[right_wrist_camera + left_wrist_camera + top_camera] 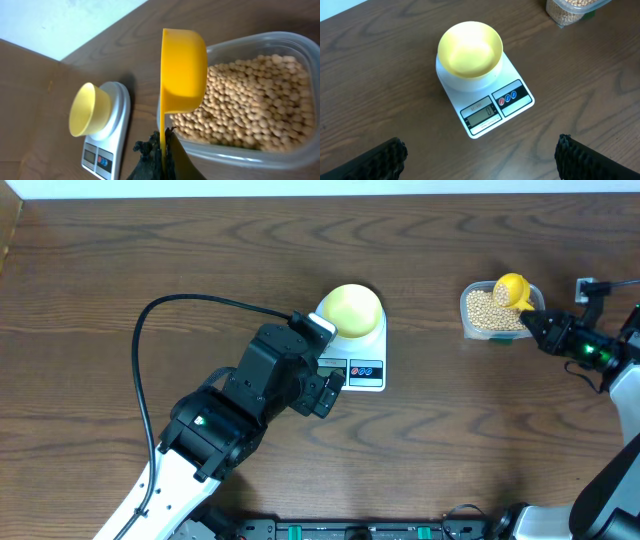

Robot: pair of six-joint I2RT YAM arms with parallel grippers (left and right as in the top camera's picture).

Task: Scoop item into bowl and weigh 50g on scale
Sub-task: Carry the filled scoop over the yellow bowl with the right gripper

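reaching over the tub [280, 42], the right claw [162, 150] pinches the yellow scoop [182, 70] by its handle above the beans [250, 105]; the left claw [480, 145] hangs spread wide — near the scale [520, 100], bowl [470, 50] on top

table [200, 260]: dark brown wood-grain top | wall [300, 188]: plain white, beyond far edge | light: even

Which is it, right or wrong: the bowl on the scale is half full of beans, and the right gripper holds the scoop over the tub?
Wrong: the bowl on the scale is empty, as the left wrist view shows. The right gripper does hold the scoop over the tub.
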